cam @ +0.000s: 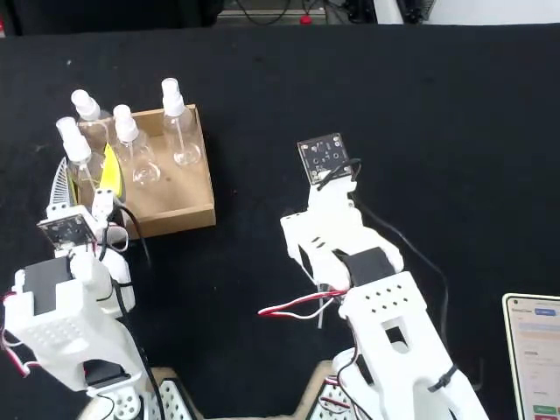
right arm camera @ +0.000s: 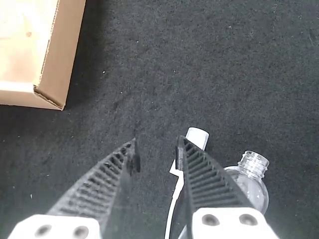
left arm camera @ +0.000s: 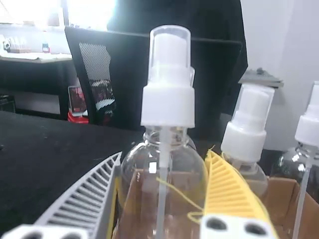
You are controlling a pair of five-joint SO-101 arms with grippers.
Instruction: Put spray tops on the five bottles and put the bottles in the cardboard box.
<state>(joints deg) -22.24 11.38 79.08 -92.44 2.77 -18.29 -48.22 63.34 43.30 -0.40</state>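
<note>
A clear bottle with a white spray top stands upright between the grey and yellow fingers of my left gripper, which is shut on it. In the high view this bottle is at the left edge of the cardboard box, and my left gripper is on it. Three more topped bottles stand in the box. My right gripper hangs open low over the black table. A loose spray top lies just past one finger, next to an uncapped bottle.
The right arm reaches over the middle of the table, to the right of the box. A box corner lies ahead of the right gripper. A screen device sits at the table's right front edge.
</note>
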